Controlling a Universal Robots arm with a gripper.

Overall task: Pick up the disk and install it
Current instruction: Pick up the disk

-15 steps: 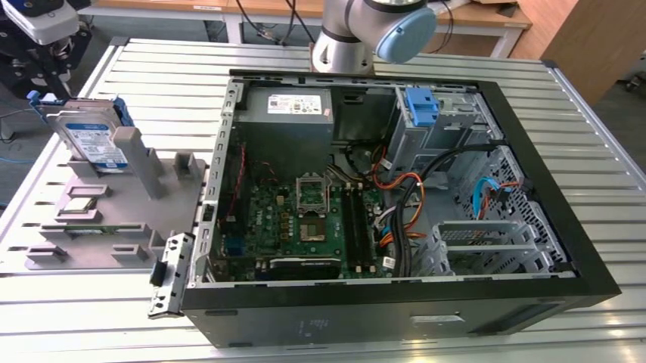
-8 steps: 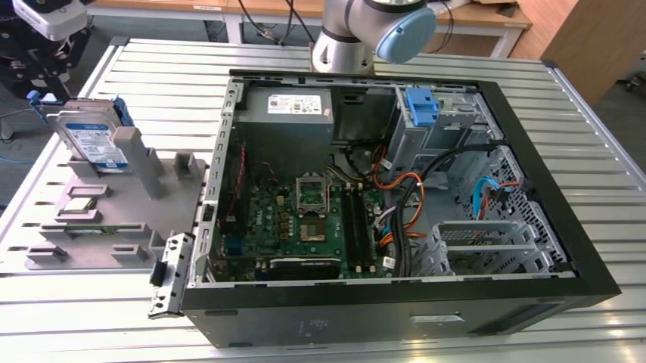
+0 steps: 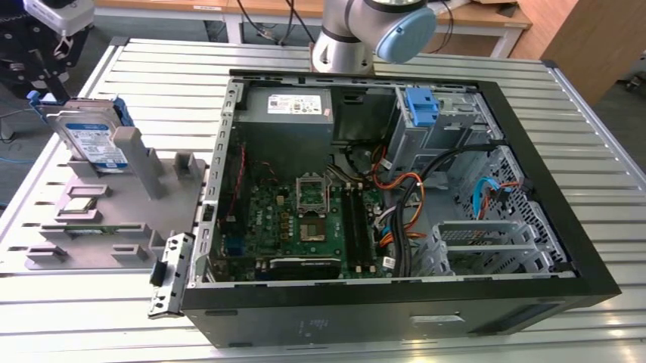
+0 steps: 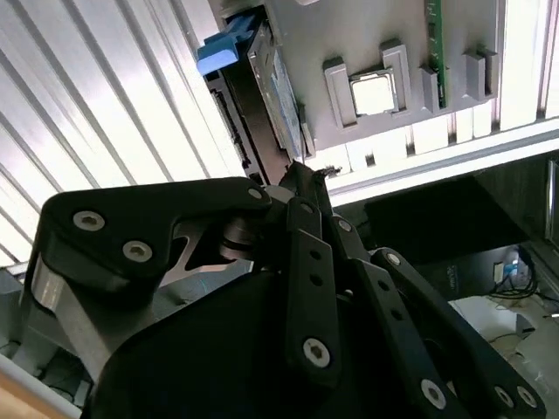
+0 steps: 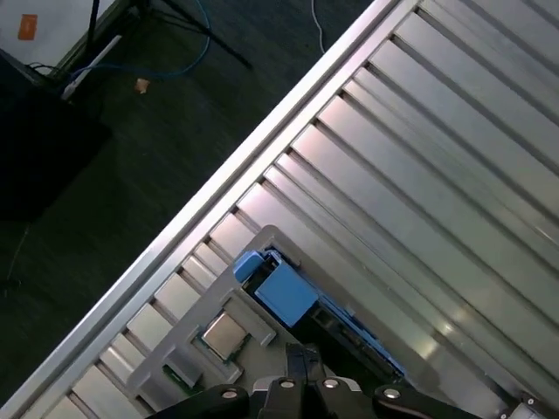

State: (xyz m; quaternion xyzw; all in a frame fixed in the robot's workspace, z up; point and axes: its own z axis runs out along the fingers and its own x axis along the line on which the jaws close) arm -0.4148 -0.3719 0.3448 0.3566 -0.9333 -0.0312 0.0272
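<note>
The disk (image 3: 93,144), a flat silver-metal hard drive with a white-and-blue label and blue plastic side rails, is standing on edge in a slot of the grey moulded holder tray (image 3: 131,219). It is sitting on the exterior view's left, beside the open black computer case (image 3: 404,310). I am reading the black linkage gripper (image 5: 301,362) as hovering above the drive's upper edge, its jaws closed together and gripping nothing. For the pick, I am judging that the jaws need to open wider than the drive's thickness, line up across its flat faces, and come down between the rails, not onto them. Edges I am watching are the tray's grey posts just beside the drive and the small square silver processor chip (image 5: 225,336) seated near it. The ribbed aluminium table (image 3: 565,98) is leaving free room above the tray, but the case wall is standing close on the exterior view's right of it.
</note>
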